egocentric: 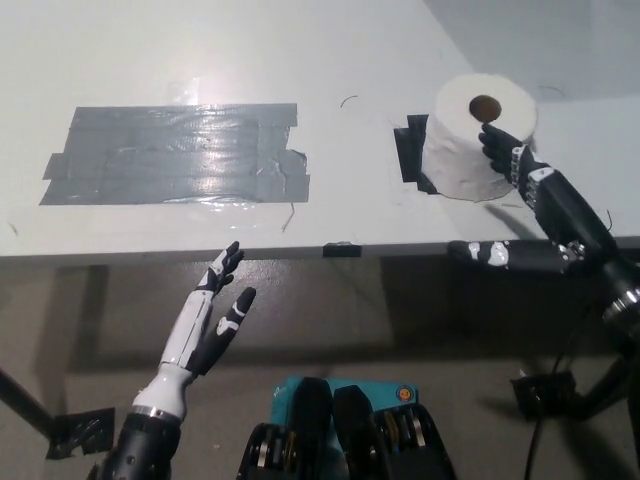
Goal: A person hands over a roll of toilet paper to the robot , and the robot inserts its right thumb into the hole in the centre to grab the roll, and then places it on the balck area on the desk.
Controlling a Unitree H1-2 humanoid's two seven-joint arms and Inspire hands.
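Toilet paper roll point(478, 138): I see it standing on end on the small black tape patch point(410, 148) at the desk's point(350, 50) right, core hole up, which I judge suits a thumb entry.
Right hand point(530, 205): fingers spread, holding nothing; upper fingertips touch the roll's near side, thumb low along the desk edge.
Left hand point(207, 325): I have it resting below the desk edge, fingers spread, empty.
Large grey tape patch point(175, 153): well apart, left.

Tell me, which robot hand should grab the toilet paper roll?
The right robot hand. Its black fingers already reach the side of the toilet paper roll on the desk. The white left robot hand hangs open below the desk edge, far from the roll.
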